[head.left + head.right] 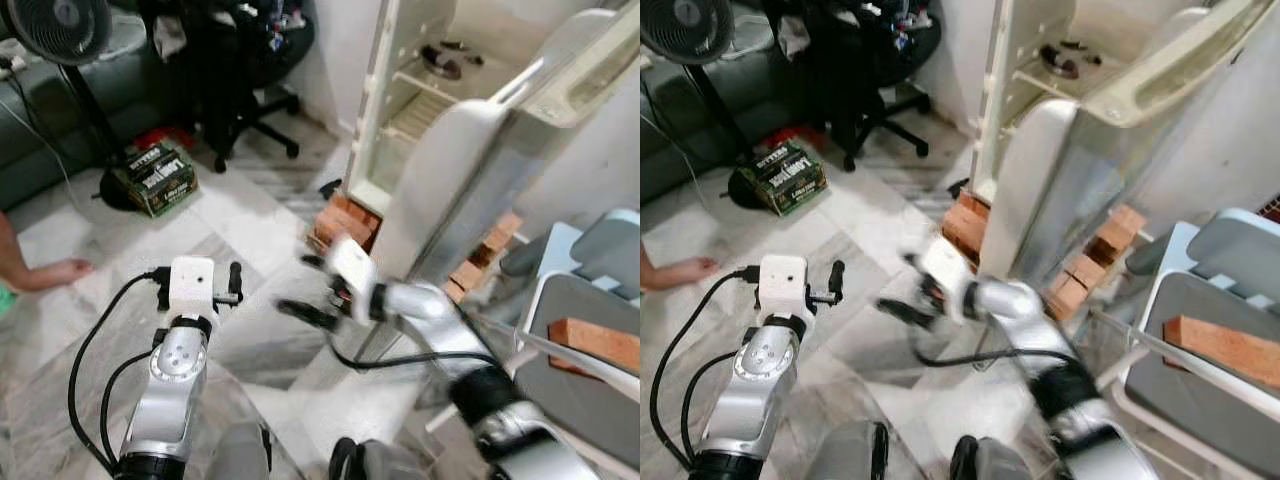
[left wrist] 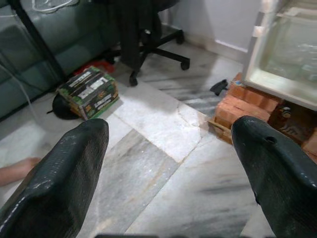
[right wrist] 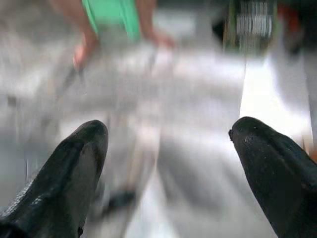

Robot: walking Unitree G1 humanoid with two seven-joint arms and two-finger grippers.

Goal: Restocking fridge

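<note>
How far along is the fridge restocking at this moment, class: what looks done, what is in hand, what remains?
Done: the fridge door stands open on its bricks. In hand: nothing; the left gripper and right gripper are both open and empty above the marble floor. Left: fetching stock, perhaps from the green carton by the fan, and loading the shelves.

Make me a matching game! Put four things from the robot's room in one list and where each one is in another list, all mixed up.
Things:
1. fridge
2. green box
3. loose brick
4. office chair

Places:
A. on the floor by the fan's base
B. lying on the grey seat on the robot's right
C. propped up on stacks of bricks, door open
D. standing beside the sofa, at the far wall

Pairs: 1-C, 2-A, 3-B, 4-D
</note>
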